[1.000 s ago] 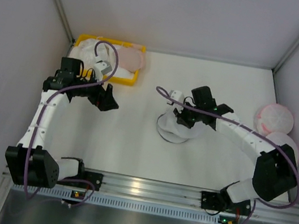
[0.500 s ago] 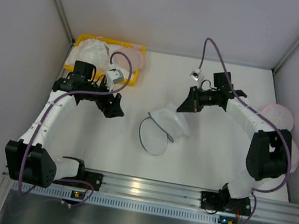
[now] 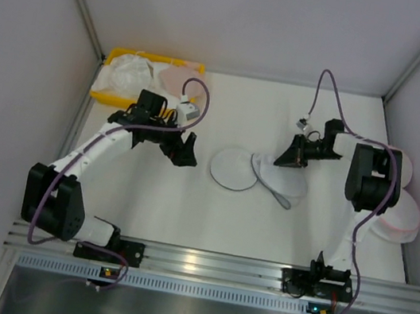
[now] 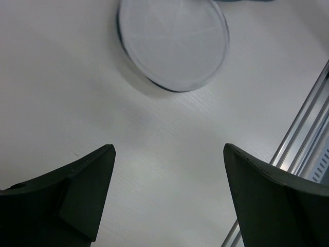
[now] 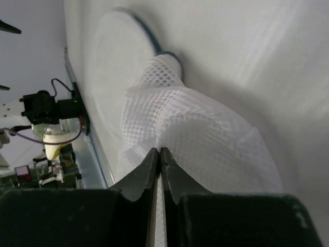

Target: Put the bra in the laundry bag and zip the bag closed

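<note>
R tool [image 5: 158,153] pinches laundry bag [image 5: 195,136] mesh | L tool [image 4: 168,149] spread, over table [image 4: 56,98]

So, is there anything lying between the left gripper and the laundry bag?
Nothing. In the left wrist view, only bare table separates the open left gripper from the laundry bag. The top external view shows the same.

Left gripper [image 4: 167,150] wide, right gripper [image 5: 158,152] tight.

White table [image 3: 178,200] (grey walls [image 3: 249,18]) — enclosed
</note>
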